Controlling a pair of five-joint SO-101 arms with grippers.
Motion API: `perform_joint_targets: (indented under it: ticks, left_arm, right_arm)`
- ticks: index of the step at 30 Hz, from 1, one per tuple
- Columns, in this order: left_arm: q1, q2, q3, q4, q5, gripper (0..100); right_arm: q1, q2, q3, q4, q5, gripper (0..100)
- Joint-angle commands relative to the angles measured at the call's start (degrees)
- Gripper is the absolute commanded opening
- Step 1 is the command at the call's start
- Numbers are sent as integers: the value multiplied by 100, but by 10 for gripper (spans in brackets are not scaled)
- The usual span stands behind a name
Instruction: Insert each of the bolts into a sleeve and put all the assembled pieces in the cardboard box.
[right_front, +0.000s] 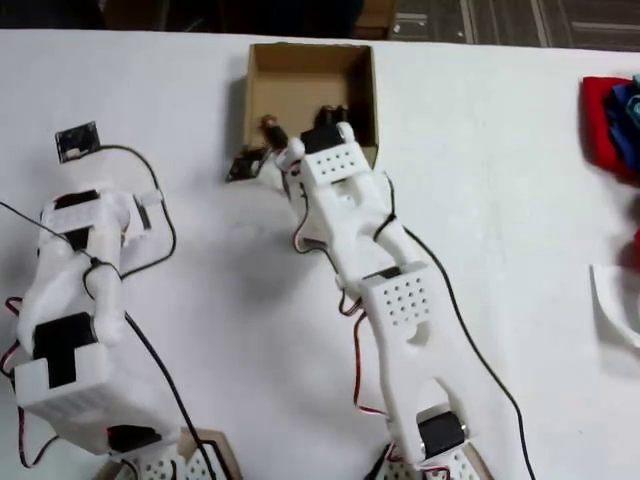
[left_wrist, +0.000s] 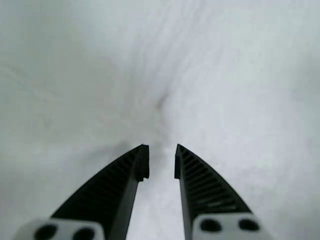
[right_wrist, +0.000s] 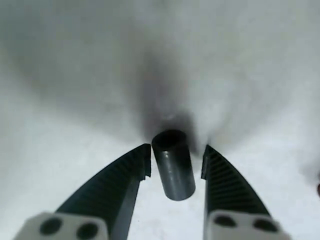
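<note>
A black sleeve (right_wrist: 173, 170) sits between the fingers of my right gripper (right_wrist: 175, 161), its hollow end pointing away over the white table. The jaws are open around it; one finger is close against it and a small gap shows at the other. In the high view this gripper (right_front: 250, 160) is just outside the near wall of the open cardboard box (right_front: 262, 85). My left gripper (right_front: 78, 142) is over bare table far to the left. Its fingers (left_wrist: 161, 162) stand a narrow gap apart with nothing between them.
Red and blue items (right_front: 610, 115) lie at the table's right edge, with a white object (right_front: 615, 305) below them. Black and red cables trail from both arms across the table.
</note>
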Motion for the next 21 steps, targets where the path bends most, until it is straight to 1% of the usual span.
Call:
perform_joint_targets:
  ticks: [1, 2, 4, 9, 12, 13, 16, 21]
  left_arm:
    - [-44, -62, -198, 44, 44, 113]
    - [-44, -62, -198, 44, 44, 113]
    - [-44, -62, -198, 44, 44, 113]
    - [-44, -62, -198, 44, 44, 113]
    - [-44, -62, -198, 44, 44, 113]
    - [-44, -62, -198, 44, 44, 113]
    - [-44, -62, -198, 44, 44, 113]
    - [-44, -62, -198, 44, 44, 113]
  right_arm:
    - [13, -22, -202, 75, 0, 63]
    - [13, -22, -308, 75, -79, 15]
    - [13, -22, -598, 84, -580, 31]
    - [13, -22, -1530, 84, -2110, 20]
    - [4, -13, -1749, 101, -2998, 20]
    - [4, 13, -1749, 101, -3121, 21]
    - [-4, 40, -1653, 101, -3130, 35]
    - [-40, 40, -1081, 101, -3138, 215]
